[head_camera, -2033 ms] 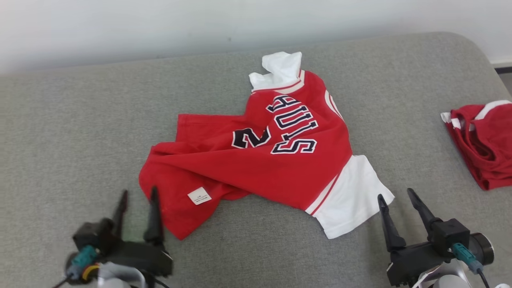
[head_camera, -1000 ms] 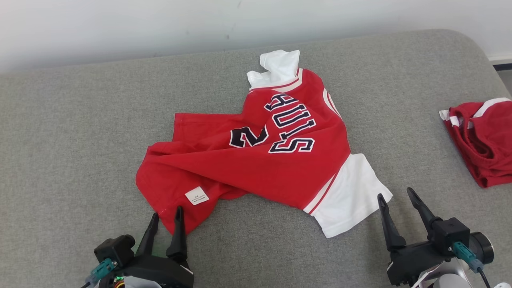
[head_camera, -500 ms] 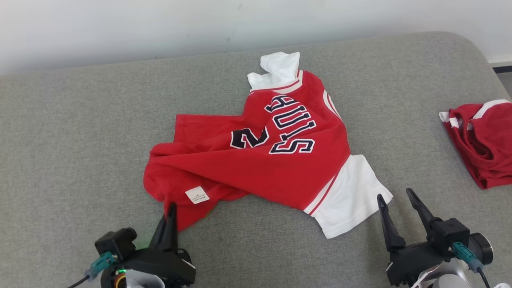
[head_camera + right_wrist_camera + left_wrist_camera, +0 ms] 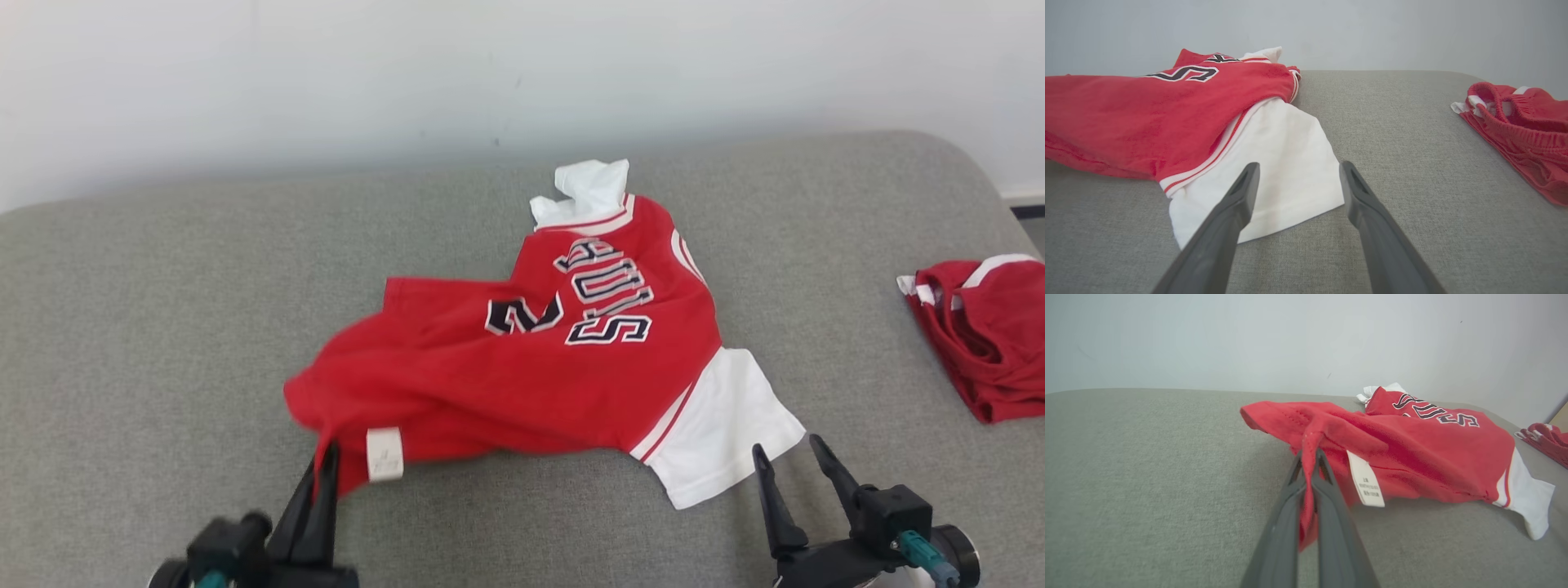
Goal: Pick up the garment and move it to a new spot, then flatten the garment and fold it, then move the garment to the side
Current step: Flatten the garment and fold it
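Red cloth is clamped between the two long dark fingers of the left hand (image 4: 1309, 452), which are drawn tight together, with a fold of hem trailing down between them. That pinch is the near left corner of a red jersey (image 4: 522, 367) with white sleeves and dark, white-edged lettering. The held corner stands raised off the grey fabric-covered table (image 4: 163, 327), with shadow under it. The rest of the shirt slopes down and lies rumpled across the middle of the table.

A small white printed label (image 4: 1365, 484) hangs from the cloth just to the right of the fingers. Further out, one white sleeve (image 4: 722, 425) lies spread flat at the jersey's near right. A second white sleeve (image 4: 592, 188) is bunched at its far edge, close to the pale wall (image 4: 326, 82).

The right hand (image 4: 784, 445) sits just beside the flat sleeve, its fingers spread well apart and gripping nothing. From its wrist camera, the sleeve's corner lies between and beyond the fingertips. Well apart, at the table's right edge, lies a crumpled red garment with white trim (image 4: 984, 343).
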Robot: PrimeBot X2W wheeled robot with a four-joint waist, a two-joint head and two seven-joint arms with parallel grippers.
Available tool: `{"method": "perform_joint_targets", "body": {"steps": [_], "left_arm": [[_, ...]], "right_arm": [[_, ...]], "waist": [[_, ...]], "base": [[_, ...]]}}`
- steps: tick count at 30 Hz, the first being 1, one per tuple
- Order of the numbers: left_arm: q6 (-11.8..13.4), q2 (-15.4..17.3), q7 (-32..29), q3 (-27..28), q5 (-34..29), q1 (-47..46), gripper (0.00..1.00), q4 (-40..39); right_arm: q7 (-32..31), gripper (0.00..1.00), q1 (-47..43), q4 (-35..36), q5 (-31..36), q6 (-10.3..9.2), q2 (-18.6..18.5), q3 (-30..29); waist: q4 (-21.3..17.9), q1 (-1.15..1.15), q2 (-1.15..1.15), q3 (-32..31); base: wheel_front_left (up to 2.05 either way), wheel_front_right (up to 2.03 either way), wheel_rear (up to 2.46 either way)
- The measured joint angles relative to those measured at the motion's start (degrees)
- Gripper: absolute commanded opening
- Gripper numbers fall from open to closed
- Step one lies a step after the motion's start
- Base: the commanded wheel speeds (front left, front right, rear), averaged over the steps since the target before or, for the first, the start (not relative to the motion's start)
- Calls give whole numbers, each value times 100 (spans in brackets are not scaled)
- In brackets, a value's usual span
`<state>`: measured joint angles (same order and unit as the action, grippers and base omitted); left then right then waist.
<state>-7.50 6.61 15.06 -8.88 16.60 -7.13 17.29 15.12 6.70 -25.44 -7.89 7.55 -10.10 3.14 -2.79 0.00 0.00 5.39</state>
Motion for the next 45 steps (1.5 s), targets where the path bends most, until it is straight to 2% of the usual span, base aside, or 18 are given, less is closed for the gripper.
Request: {"method": "perform_joint_targets", "body": {"steps": [1,2,4,5,6,7,10,13,14,21,25,33,45], "left_arm": [[0,55,0,-1,2,121,23,37],[0,126,0,-31,-4,233,40,60],[0,241,-1,-89,-31,415,46,174],[0,302,0,-131,-78,505,61,244],[-1,357,0,-141,-127,592,95,324],[-1,385,-1,-108,-142,672,100,434],[41,358,0,240,-282,829,100,642],[385,261,0,757,-495,847,100,671],[424,208,0,870,-577,851,100,633],[520,-171,0,1310,-855,848,100,325],[545,-298,0,1355,-962,769,100,185],[547,-347,0,1382,-1027,676,100,165],[524,-366,0,1269,-889,849,100,309]], "right_arm": [[0,100,-16,-20,0,0,15,16],[1,100,-29,-42,1,0,22,20],[0,100,-76,-79,1,0,29,12],[0,100,-103,-99,1,0,29,9],[0,100,-138,-118,1,0,27,-5],[0,100,-174,-126,2,0,25,-25],[0,100,-213,-132,31,0,32,-91],[0,100,-218,-82,51,0,56,-189],[0,100,-224,-41,69,0,71,-210],[0,100,-202,276,231,0,225,-452],[1,100,-71,403,313,0,332,-525],[0,100,195,405,416,0,403,-508],[0,100,53,143,466,0,515,-547]], "waist": [[6,0,0,-55],[8,0,0,-106],[4,0,0,-200],[-3,0,0,-241],[-11,0,0,-280],[-23,0,-1,-316],[-64,0,0,-393],[-93,0,0,-442],[-97,0,0,-455],[-102,0,0,-521],[-127,0,0,-535],[-120,0,0,-552],[-29,0,0,-651]], "base": [[0,0,0],[0,0,0],[0,0,0],[0,0,0],[0,0,0],[0,0,0],[0,0,0],[0,0,0],[0,0,0],[0,0,0],[0,0,0],[0,0,0],[0,0,0]]}}
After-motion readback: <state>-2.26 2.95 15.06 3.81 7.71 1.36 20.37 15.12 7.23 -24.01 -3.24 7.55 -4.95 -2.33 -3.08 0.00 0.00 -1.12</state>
